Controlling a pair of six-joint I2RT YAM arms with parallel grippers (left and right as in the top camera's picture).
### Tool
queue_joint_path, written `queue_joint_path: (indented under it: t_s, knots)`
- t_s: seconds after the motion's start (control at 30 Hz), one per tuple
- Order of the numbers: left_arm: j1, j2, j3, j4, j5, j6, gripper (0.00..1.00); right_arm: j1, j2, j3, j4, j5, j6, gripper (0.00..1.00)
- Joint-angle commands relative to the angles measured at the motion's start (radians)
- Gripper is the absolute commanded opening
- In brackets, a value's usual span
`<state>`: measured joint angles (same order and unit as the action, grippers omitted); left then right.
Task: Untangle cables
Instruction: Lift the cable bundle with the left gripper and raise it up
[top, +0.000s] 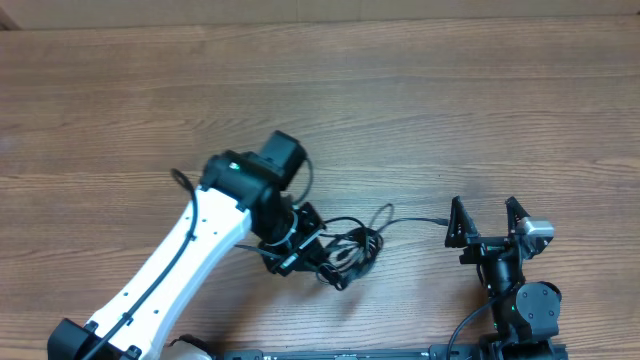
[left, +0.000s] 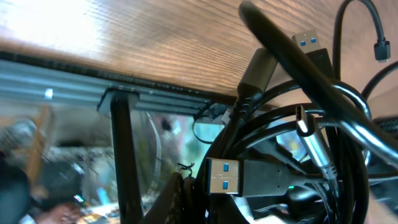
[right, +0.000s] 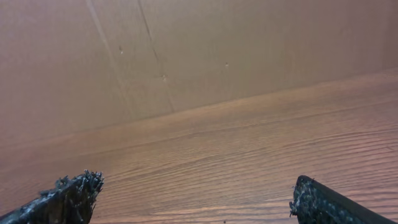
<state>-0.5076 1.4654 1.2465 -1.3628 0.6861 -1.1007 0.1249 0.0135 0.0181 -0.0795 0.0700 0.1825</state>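
My left gripper (top: 335, 264) is pinched narrow on the cables (top: 360, 243), a knotted bundle near the front edge of the table (top: 420, 110). My right gripper (top: 487, 222) stands wide and empty, just beside one strand's loose plug end (top: 441, 219). I judge the separating has barely begun. Next, the right must pinch that plug end and draw it clear.

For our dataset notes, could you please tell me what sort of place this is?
Most likely a robotics lab or workshop: a wood-grain table with a left arm and right arm at its edge, a tangle of cables, and a metal frame rail with a cluttered room beyond.
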Motion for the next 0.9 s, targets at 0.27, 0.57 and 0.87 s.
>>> queue_joint_path:
  t_s: [0.27, 0.57, 0.87]
  knots:
    - [0.191, -0.018, 0.028, -0.054, 0.120, 0.010, 0.04, -0.002, -0.010, 0.056, -0.060, -0.282, 0.089, 1.00]
    - [0.195, -0.018, 0.028, 0.029, -0.055, 0.061, 0.04, -0.002, 0.103, 0.477, -0.466, -0.335, 0.119, 1.00]
    - [0.195, -0.018, 0.028, 0.213, -0.061, 0.262, 0.04, -0.002, 0.338, 0.776, -0.631, -0.539, 0.134, 1.00]
